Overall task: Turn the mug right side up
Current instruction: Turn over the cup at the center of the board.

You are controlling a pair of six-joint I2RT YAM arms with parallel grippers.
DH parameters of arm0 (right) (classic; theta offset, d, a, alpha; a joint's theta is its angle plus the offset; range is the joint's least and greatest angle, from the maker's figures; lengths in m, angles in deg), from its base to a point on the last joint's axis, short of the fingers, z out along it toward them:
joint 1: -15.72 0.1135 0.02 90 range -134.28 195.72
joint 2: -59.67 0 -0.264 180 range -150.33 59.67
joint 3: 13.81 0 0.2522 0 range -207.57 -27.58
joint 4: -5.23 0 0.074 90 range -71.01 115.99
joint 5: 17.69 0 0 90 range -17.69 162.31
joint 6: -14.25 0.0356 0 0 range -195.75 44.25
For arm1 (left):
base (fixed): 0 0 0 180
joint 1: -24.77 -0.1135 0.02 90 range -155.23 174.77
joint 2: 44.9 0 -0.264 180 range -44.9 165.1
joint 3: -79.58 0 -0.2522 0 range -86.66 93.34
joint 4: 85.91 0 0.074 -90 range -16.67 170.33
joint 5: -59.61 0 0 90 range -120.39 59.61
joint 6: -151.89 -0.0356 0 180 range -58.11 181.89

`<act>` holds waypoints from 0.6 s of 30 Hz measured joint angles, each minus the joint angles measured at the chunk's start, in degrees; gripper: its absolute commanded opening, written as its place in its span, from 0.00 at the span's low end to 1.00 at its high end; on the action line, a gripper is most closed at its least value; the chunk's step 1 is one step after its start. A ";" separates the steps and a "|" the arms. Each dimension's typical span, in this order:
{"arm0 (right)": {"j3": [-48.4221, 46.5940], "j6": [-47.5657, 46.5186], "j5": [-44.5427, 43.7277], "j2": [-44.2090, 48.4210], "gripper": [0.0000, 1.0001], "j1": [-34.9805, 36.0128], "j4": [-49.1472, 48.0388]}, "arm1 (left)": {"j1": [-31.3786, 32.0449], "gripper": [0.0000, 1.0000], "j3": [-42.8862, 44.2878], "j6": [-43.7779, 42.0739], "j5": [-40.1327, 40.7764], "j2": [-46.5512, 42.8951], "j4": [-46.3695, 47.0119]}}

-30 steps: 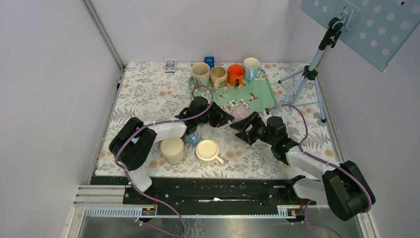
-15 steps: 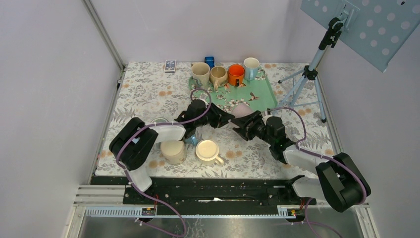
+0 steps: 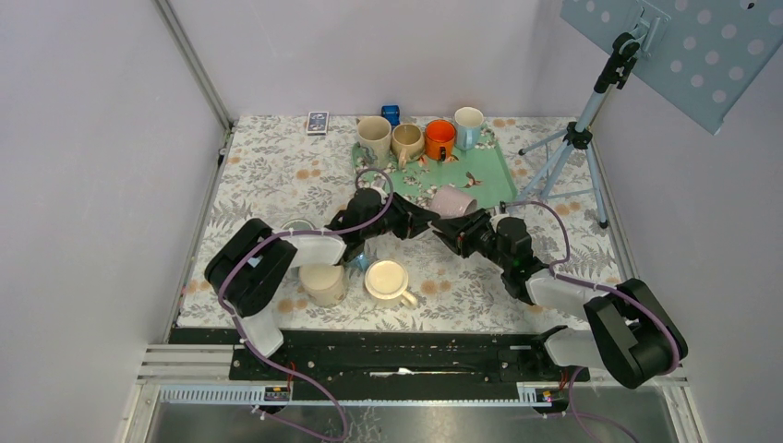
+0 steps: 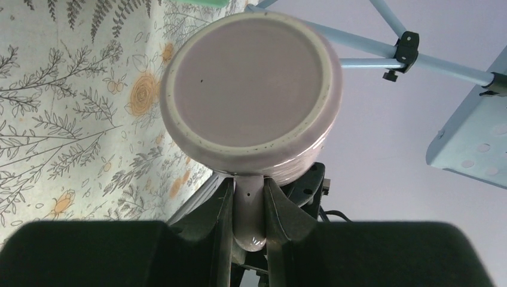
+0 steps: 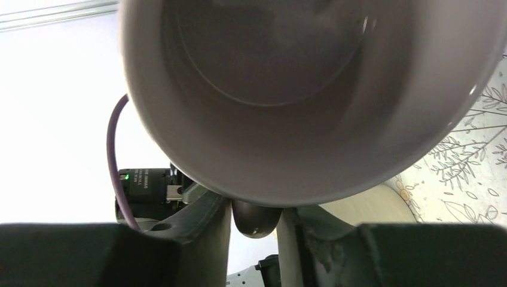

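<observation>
The lilac mug (image 3: 452,200) is held on its side in the air, near the front edge of the green tray (image 3: 494,175), its handle pinched by the left gripper (image 4: 248,200); the right gripper (image 5: 255,210), wide a second ago, is now narrowed onto the same handle. A handover for uprighting is judged begun.

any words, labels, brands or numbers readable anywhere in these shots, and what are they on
No text reads clearly in any view.
White label, right wrist view: print too blurred to read.
Small dark card, top view: markings too small to read.
</observation>
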 measured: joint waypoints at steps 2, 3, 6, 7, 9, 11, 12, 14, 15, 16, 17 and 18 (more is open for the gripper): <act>0.00 0.66 -0.24 0.00 0.20 -0.02 -0.72 | -0.11 0.00 -0.33 0.90 -0.35 0.02 0.28; 0.00 0.83 -0.31 0.00 0.17 0.00 -1.38 | -0.09 0.00 -0.57 1.18 -0.57 0.09 0.63; 0.00 0.98 -0.24 0.00 0.01 0.00 -1.75 | -0.09 0.00 -1.03 1.97 -0.70 0.13 1.84; 0.00 0.92 -0.24 -0.02 0.00 0.00 -1.73 | -0.09 0.00 -1.05 2.10 -0.70 0.17 1.84; 0.00 0.61 -0.24 -0.02 0.00 0.00 -1.62 | -0.09 0.00 -1.07 2.12 -0.72 0.24 1.97; -0.31 0.02 -0.20 -0.02 0.00 0.00 -1.03 | -0.09 0.00 -1.09 2.10 -0.70 0.28 1.88; -0.61 -0.46 -0.15 -0.02 0.00 0.00 -0.48 | -0.11 0.00 -1.09 2.08 -0.70 0.31 1.84; -1.62 -1.88 -0.07 -0.02 0.00 0.00 1.27 | -0.22 0.03 -1.09 1.84 -0.63 0.31 1.68; -2.56 -2.97 0.04 -0.02 0.00 0.00 2.86 | -0.28 0.06 -1.09 1.73 -0.63 0.33 1.57; -3.39 -4.11 0.13 -0.02 0.00 0.00 4.33 | -0.37 0.07 -1.09 1.53 -0.61 0.33 1.46; -4.28 -5.33 0.17 -0.02 0.00 0.00 5.84 | -0.37 0.09 -1.09 1.33 -0.68 0.33 1.42; -5.29 -6.78 0.24 -0.02 0.00 0.00 7.54 | -0.48 0.11 -1.09 0.96 -0.66 0.33 1.38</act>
